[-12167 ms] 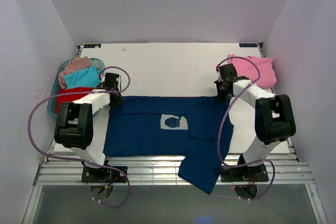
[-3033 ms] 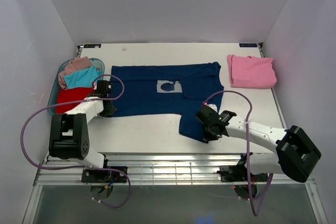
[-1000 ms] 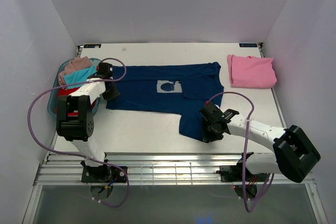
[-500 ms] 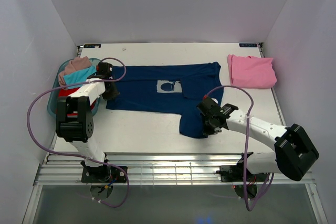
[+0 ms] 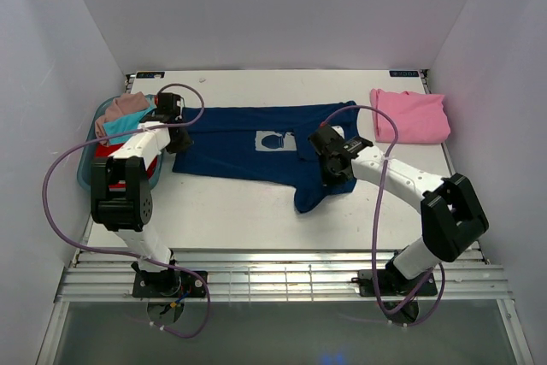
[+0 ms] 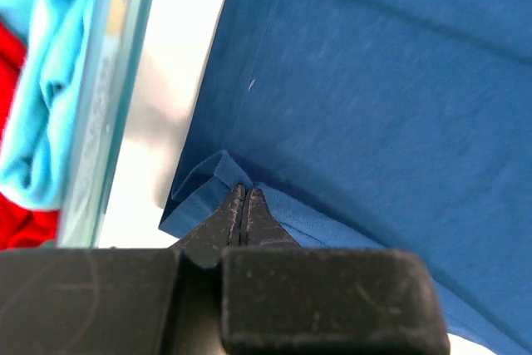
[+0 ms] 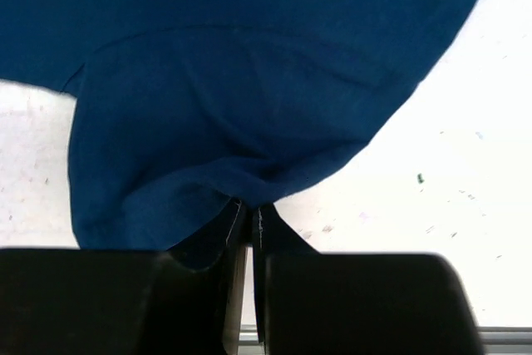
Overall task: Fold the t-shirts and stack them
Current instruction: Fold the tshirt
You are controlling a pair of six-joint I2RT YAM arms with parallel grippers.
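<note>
Bin on the left: You have a clear bin with three tees bunched up in it: the dusty-pink tee, the teal tee and the red tee. None of them looks folded, so I think those three are left to do.
Left gripper: Your left gripper has its tips pressed together on a small fold of cloth. That fold is the left edge of the navy tee, just beside the bin.
Navy tee: It lies in the middle of the table, mostly flat, with the mouse print facing up. One part sticks out toward the arm bases. I think its folding is already well under way.
Right gripper: Your right gripper pinches a bump of navy cloth on that sticking-out part.
Pink tee: The pink tee lies folded at the far right, well apart from the navy tee. It looks done, and nothing is stacked on it yet.
</note>
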